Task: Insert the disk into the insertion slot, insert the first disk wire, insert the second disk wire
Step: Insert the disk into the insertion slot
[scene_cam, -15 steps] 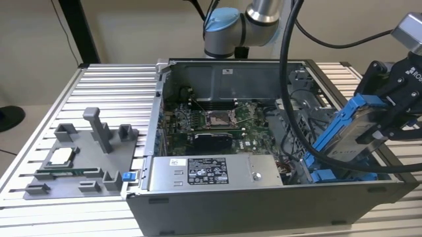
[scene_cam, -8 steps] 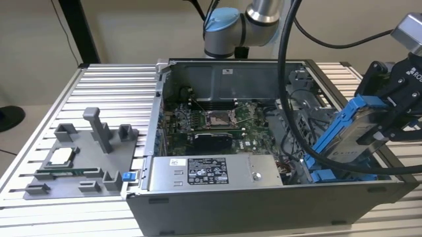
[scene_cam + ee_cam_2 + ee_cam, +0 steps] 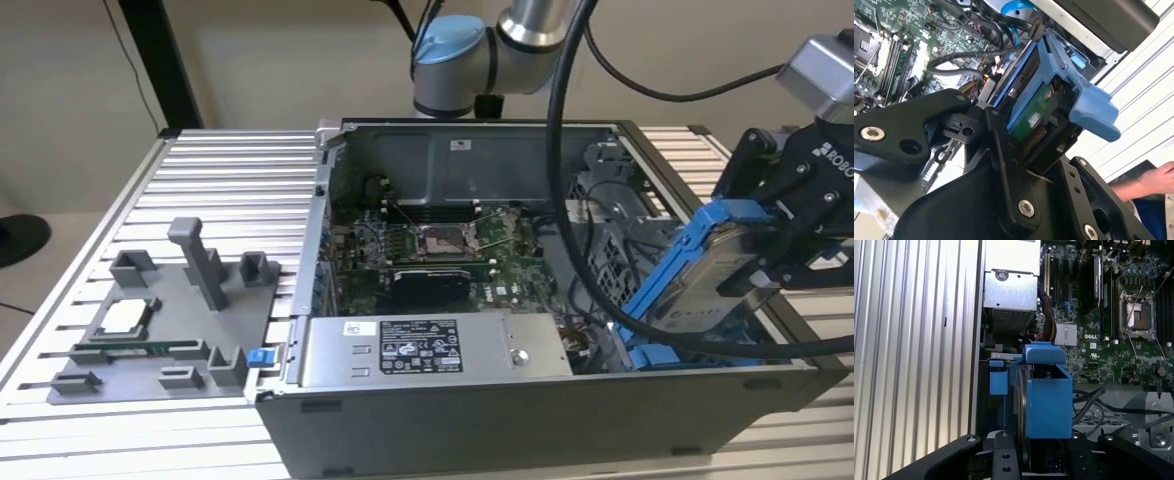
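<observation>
Exterior view: tool (image 3: 763, 262) is clamped on the disk (image 3: 701, 280), its grip closed across the upper end. The disk, in its blue carrier, is tilted. Its upper end leans toward the exterior view's right and its lower end is down inside the open PC case (image 3: 534, 420). That lower end is near the insertion slot (image 3: 663, 357), the blue rails in the case corner on the exterior view's right (can't tell if they touch). Disk isn't seated in the slot.

Grey power-supply box (image 3: 427, 350) sits just beside the slot, with the motherboard (image 3: 441, 250) behind it. Black cable (image 3: 555, 180) from the arm hangs across the case. The case stands on a ribbed aluminium table (image 3: 214, 170). A grey fixture plate (image 3: 200, 330) lies on the exterior view's left.

Second wrist view: green circuit board shows on the disk's underside, and a person's hand (image 3: 1154, 182) is beyond the tool.
</observation>
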You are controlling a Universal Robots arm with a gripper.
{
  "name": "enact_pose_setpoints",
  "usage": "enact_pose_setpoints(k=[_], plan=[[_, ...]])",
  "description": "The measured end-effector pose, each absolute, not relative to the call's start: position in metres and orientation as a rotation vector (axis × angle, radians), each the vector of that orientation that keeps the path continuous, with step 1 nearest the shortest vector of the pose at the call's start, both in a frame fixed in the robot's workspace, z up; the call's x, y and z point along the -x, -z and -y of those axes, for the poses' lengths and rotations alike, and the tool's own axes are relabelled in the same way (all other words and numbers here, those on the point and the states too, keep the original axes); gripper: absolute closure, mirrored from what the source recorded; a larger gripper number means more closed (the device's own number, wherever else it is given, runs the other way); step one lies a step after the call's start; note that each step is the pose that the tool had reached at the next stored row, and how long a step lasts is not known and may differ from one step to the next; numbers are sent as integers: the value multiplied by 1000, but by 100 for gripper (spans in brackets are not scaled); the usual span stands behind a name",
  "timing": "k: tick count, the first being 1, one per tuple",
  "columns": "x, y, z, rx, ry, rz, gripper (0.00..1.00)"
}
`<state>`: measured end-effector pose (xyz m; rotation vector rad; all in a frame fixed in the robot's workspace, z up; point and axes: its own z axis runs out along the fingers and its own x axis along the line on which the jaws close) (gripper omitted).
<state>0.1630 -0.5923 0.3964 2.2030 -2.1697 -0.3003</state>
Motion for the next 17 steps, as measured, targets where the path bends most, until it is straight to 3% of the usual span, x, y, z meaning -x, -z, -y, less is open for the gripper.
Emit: enact_pose_setpoints(k=[17], plan=[[-159, -372, 592, -2199, 298, 2173, 100]])
